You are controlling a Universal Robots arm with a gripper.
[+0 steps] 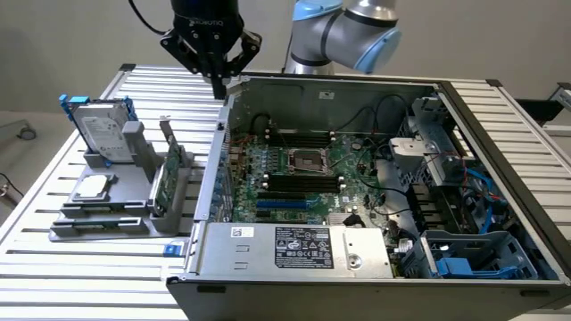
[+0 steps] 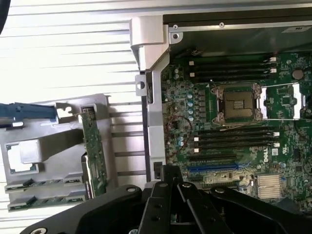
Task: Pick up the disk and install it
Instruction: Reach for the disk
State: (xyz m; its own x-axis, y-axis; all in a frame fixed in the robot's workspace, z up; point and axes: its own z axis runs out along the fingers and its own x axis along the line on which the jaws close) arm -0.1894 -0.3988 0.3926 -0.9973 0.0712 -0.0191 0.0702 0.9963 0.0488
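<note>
The end effector [image 1: 218, 90], closed and empty, hangs over the case [image 1: 212, 170]; disk [image 1: 101, 130] in holder [image 1: 134, 224].

The robot has 1 arm [image 1: 357, 33]. It is grey with light blue caps, and its big round joint sits at the top of the exterior view. The black gripper [image 1: 218, 83] hangs to the exterior view's left of that joint. It points straight down. Its body is wide at the top and gets thin toward the tip. The 2 jaws are pressed together, tip to tip, with nothing held between them. In the wrist view the gripper [image 2: 169, 171] looks like a black wedge, and the jaws meet in 1 closed point.
</note>
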